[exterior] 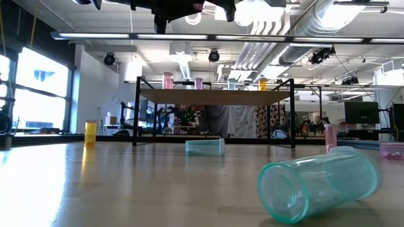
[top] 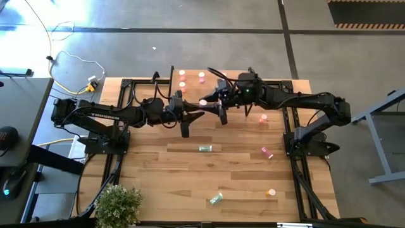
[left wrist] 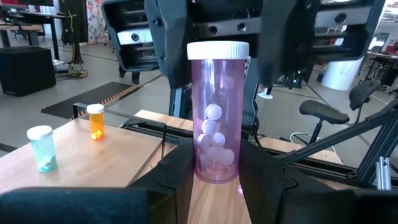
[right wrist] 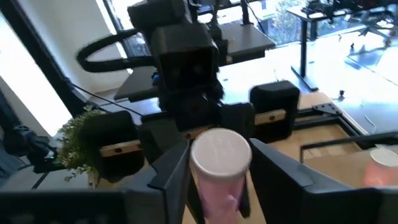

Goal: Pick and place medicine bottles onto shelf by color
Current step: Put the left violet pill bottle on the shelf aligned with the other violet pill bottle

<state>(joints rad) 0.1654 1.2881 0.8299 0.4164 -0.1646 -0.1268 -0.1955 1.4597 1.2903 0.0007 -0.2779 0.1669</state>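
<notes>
Pink bottle (left wrist: 217, 121) between both grippers

The wooden bench (top: 158, 171) carries the shelf (top: 190, 85) with bottles standing on it; 2 teal bottles (top: 205, 149) lie toppled.

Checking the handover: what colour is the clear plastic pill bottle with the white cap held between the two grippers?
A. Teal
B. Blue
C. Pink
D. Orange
C: the left wrist view shows a pink clear plastic bottle with white pills between the left gripper's fingers.
</notes>
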